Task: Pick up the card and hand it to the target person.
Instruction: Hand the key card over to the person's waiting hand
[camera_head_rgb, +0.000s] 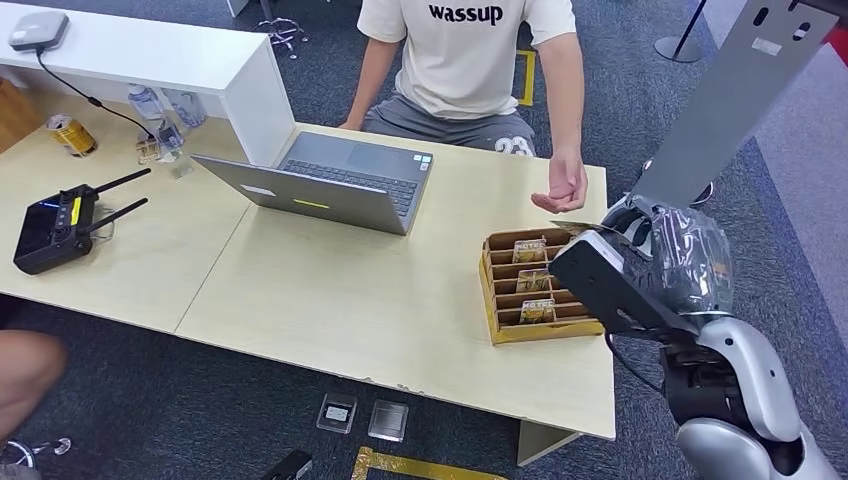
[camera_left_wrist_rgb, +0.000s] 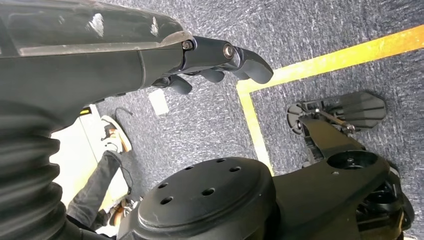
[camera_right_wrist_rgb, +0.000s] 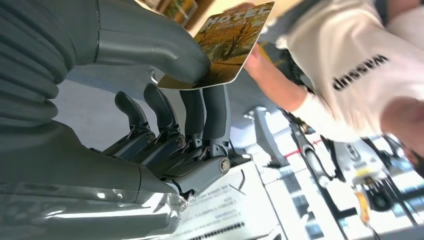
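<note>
My right hand (camera_head_rgb: 640, 262) hovers at the table's right edge, just right of the cardboard card box (camera_head_rgb: 497, 300). In the right wrist view the hand (camera_right_wrist_rgb: 165, 115) pinches a card (camera_right_wrist_rgb: 227, 47) with an autumn tree picture between thumb and fingers. The card's edge (camera_head_rgb: 575, 229) pokes out toward the person's hand (camera_head_rgb: 562, 192), which is held palm up a short way beyond it. The person in a white T-shirt (camera_head_rgb: 465, 50) sits at the far side of the table. My left hand (camera_left_wrist_rgb: 210, 62) hangs over the carpet with fingers loosely curled and nothing in them.
The card box holds three more cards (camera_head_rgb: 535, 282) in its slots. An open grey laptop (camera_head_rgb: 330, 185) stands mid-table, a black remote controller (camera_head_rgb: 55, 230) at the left. A white counter (camera_head_rgb: 140, 50) is at the back left. A grey stand (camera_head_rgb: 730, 90) rises behind my right arm.
</note>
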